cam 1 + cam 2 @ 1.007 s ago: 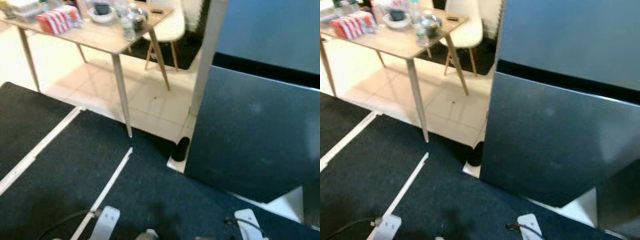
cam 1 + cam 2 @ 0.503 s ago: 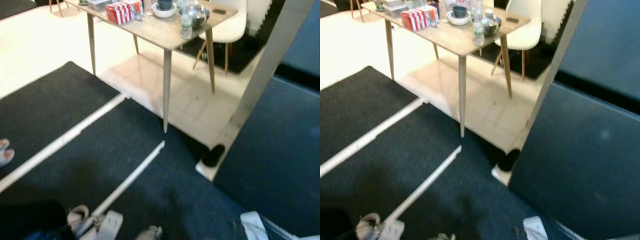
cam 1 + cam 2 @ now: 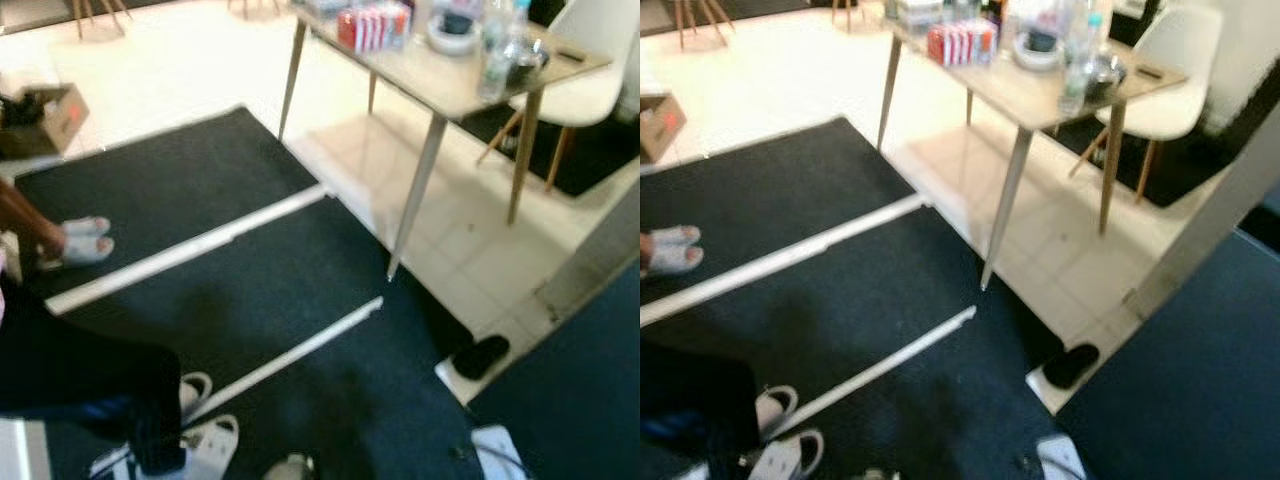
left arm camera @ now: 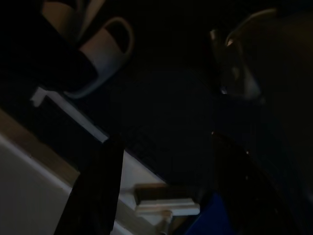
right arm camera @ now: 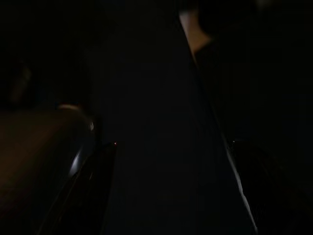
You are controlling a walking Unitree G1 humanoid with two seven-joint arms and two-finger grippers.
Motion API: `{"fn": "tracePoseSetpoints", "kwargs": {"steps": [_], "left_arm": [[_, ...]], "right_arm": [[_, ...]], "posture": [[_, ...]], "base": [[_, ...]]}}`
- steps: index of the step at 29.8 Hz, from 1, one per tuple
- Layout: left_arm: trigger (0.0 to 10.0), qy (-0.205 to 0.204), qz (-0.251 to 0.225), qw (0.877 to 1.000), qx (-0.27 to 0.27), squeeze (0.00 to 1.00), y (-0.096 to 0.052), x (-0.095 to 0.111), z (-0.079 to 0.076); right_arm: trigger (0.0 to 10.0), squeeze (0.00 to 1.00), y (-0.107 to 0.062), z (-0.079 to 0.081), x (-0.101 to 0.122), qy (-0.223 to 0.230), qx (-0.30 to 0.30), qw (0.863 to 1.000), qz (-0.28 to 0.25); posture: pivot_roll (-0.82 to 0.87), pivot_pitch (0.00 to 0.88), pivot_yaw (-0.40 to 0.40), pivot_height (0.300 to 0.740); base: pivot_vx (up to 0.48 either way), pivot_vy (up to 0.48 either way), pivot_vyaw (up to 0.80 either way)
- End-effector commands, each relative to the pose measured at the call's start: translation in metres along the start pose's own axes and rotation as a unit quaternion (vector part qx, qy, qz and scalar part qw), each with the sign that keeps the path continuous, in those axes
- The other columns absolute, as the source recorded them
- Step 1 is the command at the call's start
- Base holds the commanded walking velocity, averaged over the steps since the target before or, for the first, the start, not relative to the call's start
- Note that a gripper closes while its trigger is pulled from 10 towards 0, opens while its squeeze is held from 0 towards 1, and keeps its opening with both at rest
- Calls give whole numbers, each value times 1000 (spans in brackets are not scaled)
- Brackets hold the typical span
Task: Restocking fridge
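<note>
Dark mats (image 3: 230, 290) cover pale floor; wooden surface (image 3: 1040, 95) carries red carton (image 3: 962, 42), bowl (image 3: 1038, 48), bottle (image 3: 1074, 72).

Left wrist: left pincer (image 4: 161, 196) wide above mat, slipper (image 4: 105, 51) beyond.

Right wrist: right pincer (image 5: 166, 191) wide, surroundings dark.

Head cams look down across dark mat (image 3: 250, 290) toward table (image 3: 1040, 95); dim wrist cams hang close to floor.

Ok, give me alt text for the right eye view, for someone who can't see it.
A wooden table on slim legs stands on pale tile, carrying a red and white box, a bowl and a water bottle, with a white chair behind. Dark floor mats fill the foreground, where a person's slippered feet stand.
</note>
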State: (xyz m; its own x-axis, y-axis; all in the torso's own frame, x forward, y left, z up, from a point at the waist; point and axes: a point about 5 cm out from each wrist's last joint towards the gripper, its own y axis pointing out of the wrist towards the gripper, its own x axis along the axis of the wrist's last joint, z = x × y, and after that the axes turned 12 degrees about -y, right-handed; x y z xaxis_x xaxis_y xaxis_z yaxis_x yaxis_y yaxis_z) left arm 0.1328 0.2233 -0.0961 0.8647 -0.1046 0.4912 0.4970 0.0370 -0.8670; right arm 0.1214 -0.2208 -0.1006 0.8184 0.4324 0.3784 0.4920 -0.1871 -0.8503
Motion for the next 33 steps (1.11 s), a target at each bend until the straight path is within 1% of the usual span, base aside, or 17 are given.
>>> {"fn": "tracePoseSetpoints", "kwargs": {"steps": [1,3,10,16,22,33], "left_arm": [[10000,-8,10,1000,1,0,-1,-7,-1],[10000,-10,9,1000,1,0,-1,-7,-1],[10000,-24,1,1000,5,0,-1,-4,0],[10000,-22,-7,1000,7,0,0,-1,0],[10000,-17,-18,1000,7,0,0,4,0],[10000,-15,-27,1000,5,0,1,8,0]], "right_arm": [[10000,0,-2,1,-10,4,2,1000,16],[10000,0,-2,1,-10,6,2,1000,14],[10000,0,-1,0,-4,17,5,1000,-6],[10000,0,-1,0,0,24,5,1000,-18],[10000,0,-1,-1,1,27,5,999,-22],[10000,0,-1,0,1,28,8,999,-24]], "posture": [[-77,121,-25,740],[-76,120,-25,740],[-78,115,-27,740],[-79,114,-27,740],[-76,112,-28,740],[-77,115,-25,740]], "base": [[0,0,781],[0,0,494],[0,0,0],[0,0,0],[304,0,0],[389,0,0]]}}
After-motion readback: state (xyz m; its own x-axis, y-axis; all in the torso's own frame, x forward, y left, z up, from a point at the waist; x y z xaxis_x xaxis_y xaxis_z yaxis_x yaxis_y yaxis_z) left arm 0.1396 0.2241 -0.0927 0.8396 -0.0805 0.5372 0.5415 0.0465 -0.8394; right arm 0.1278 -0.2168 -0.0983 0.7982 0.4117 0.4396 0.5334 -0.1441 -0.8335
